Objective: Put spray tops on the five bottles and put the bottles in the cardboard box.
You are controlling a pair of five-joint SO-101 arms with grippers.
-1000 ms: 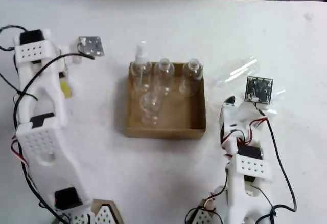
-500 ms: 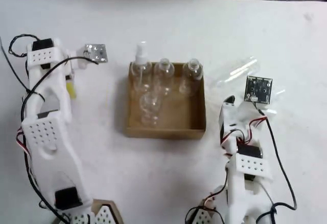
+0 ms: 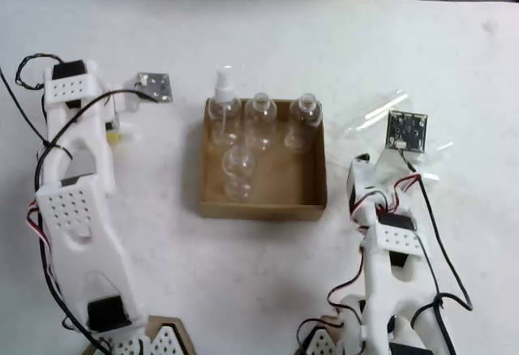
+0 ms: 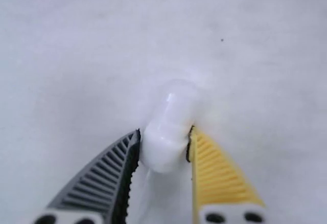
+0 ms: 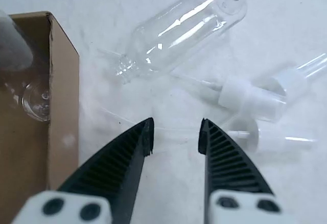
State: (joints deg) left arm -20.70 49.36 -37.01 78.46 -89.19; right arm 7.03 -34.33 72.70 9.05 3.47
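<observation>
My left end effector (image 4: 164, 132) has matt, ridged plastic fingers (image 4: 219, 178). The spray top (image 4: 171, 104) between them is smooth, glossy white plastic. My right end effector (image 5: 176, 123) is ridged matt black plastic. The bottle (image 5: 184, 24) lying near the right edge of the worktop (image 3: 365, 39) is clear, shiny plastic. The worktop looks matt white. The box (image 3: 263, 207) is dull brown cardboard.

Five bottles (image 3: 224, 113) (image 3: 260, 117) (image 3: 303, 121) (image 3: 239, 168) (image 5: 184, 24), one cardboard box (image 3: 263, 207), two arms (image 3: 73, 197) (image 3: 388, 245)

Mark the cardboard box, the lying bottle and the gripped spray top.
cardboard box (image 3: 263, 207), high view, near wall.
lying bottle (image 5: 186, 22), right wrist view, mid body.
spray top (image 4: 166, 132), left wrist view, white head.
</observation>
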